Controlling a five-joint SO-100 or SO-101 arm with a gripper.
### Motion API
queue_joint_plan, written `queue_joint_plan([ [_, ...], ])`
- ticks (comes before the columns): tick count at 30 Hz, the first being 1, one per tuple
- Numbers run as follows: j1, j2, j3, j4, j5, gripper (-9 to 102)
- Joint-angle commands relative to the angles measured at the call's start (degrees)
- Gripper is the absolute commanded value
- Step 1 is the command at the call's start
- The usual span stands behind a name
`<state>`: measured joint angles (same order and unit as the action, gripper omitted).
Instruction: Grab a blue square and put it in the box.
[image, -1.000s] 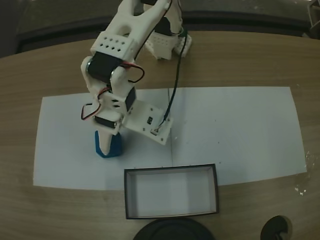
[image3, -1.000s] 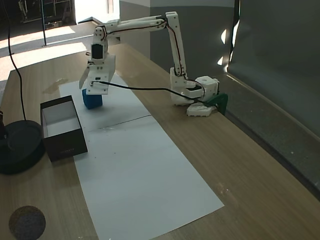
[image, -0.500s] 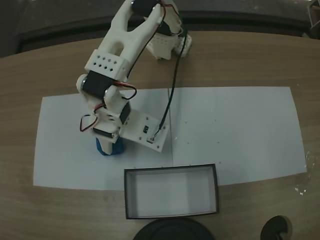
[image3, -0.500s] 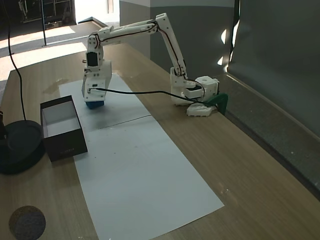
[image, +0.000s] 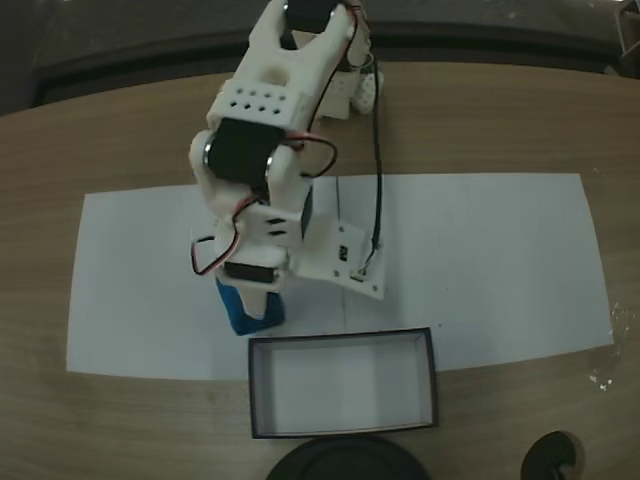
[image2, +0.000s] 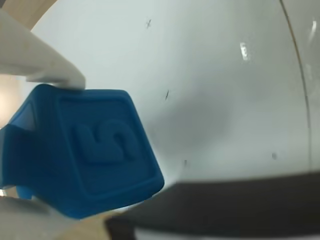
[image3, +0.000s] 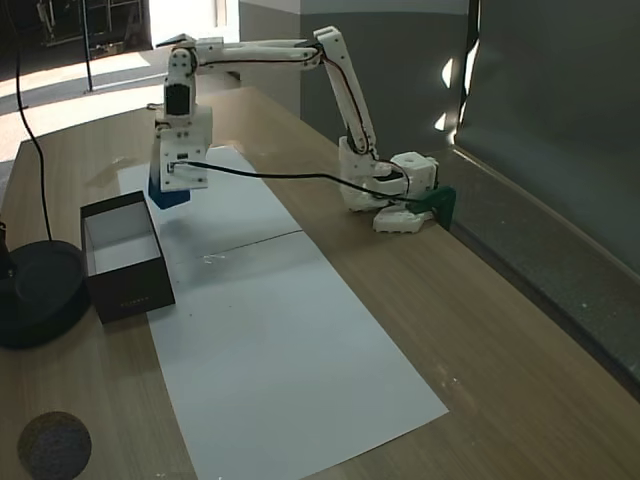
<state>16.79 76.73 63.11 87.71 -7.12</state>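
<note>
1. Box (image: 342, 385): black walls, white inside, empty, at the near edge of the white paper sheet (image: 480, 260) on the desk (image: 110, 130).
2. Blue square (image2: 85, 150): clamped in the gripper (image: 250, 300), whose jaws hold it raised off the paper, just beyond the box's left corner.
3. Progress: grasp and lift look done; carrying over the box and release remain.
4. Writing: the cube's face bears an embossed mark resembling "S" or "5".

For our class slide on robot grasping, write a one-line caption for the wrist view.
The tool holds the blue square above white paper, near the box.
</note>
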Motion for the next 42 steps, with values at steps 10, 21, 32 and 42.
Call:
queue_joint_plan([
  [10, -21.6, 12.1, -26.7, 3.8, 0.4, 11],
  [21, -17.9, -10.9, -27.3, -1.9, 3.7, 11],
  [32, -15.5, -19.9, -27.3, -2.3, 4.1, 27],
  [42, -16.9, -5.7, -27.4, 1.8, 4.1, 23],
])
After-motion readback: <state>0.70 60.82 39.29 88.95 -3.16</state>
